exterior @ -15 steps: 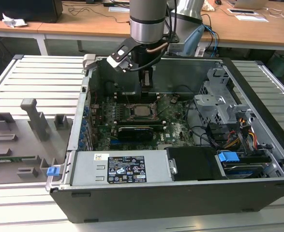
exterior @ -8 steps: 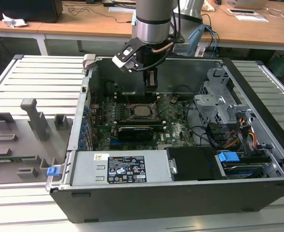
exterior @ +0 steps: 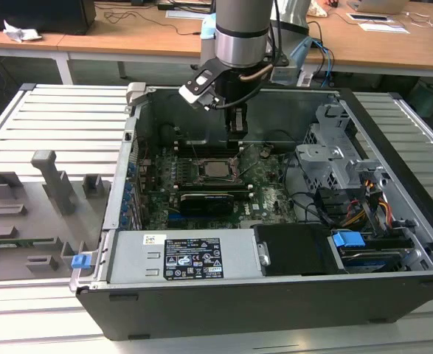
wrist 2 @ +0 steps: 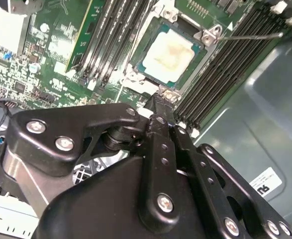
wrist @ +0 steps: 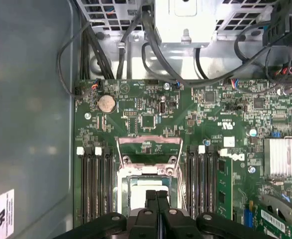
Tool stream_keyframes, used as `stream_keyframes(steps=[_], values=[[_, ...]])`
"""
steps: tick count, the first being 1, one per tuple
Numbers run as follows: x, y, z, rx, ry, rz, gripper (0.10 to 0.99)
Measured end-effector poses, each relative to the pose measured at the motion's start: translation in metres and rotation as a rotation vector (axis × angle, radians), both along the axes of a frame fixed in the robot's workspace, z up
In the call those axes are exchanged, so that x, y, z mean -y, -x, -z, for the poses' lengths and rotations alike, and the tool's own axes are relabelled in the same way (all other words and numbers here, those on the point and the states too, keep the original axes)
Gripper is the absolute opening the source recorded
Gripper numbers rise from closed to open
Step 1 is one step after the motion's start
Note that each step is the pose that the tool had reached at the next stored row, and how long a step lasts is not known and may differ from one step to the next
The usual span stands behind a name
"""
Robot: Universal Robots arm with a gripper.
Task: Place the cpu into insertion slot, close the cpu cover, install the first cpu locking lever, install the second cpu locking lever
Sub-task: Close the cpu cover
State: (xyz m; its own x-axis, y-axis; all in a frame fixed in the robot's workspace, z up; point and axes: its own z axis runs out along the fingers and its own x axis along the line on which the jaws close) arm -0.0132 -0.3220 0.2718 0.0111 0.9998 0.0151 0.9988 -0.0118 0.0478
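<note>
The cpu point(wrist 2: 168, 54) sits in the insertion slot point(wrist 2: 138, 69), mid-motherboard point(wrist: 185, 107). The cpu cover point(wrist: 148, 141) looks raised and a locking lever point(wrist 2: 250, 36) stands free, so three steps seem left. The hand point(wrist: 156, 194), pinched together and empty, hovers at the slot's edge.

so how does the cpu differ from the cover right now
The cpu is a solid pale square; the cover is a thin metal frame with the green board showing through its window. The cpu lies seated flat; the cover is swung open beside it, not over it. The cover's outline is somewhat larger than the cpu. Both are square and look metallic.
</note>
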Motion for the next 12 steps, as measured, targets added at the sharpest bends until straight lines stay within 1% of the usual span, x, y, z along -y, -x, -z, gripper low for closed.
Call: stream_keyframes(steps=[1, 2, 3, 4, 8, 12], values=[[0.0, -0.0058, 0.0, -0.0001, 0.0, 0.0, 0.106], [0.0, -0.0145, 0.0, -0.0003, 0.0, 0.0, 0.106], [0.0, -0.0212, 0.0, -0.0006, 0.0, 0.0, 0.106], [0.0, -0.0267, 0.0, -0.0007, 0.0, 0.0, 0.106], [0.0, -0.0328, 0.0, -0.0009, 0.0, 0.0, 0.106], [0.0, -0.0451, 0.0, -0.0021, 0.0, 0.0, 0.106]])
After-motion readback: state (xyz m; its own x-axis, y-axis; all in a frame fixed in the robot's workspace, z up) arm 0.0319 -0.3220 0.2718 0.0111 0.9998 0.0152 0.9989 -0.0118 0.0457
